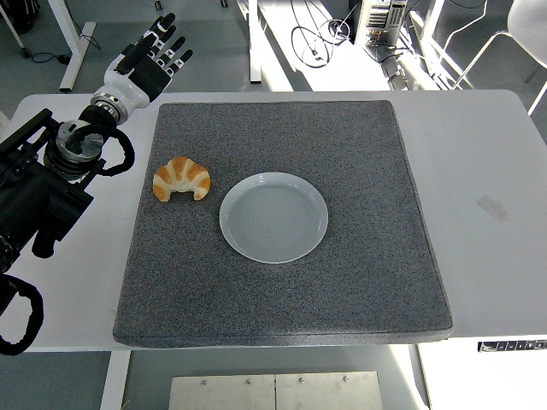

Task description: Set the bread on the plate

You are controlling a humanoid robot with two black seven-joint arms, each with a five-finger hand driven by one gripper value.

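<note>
- Lying on the grey mat, the bread, a golden croissant, sits toward the mat's 9 o'clock side, its two tips pointing down at the near edge.
- Just beside it, at its 4 o'clock, rests the plate: pale, round, with nothing on it, close to the croissant but not touching it.
- The mat covers most of the white tabletop, which shows bare at both sides.
- The left robot hand hangs at the mat's 11 o'clock corner, past the tabletop's far edge, well apart from the bread; its fingers are stretched out straight and spread, gripping nothing.
- Its black arm comes in from 9 o'clock over the tabletop's left margin.
</note>
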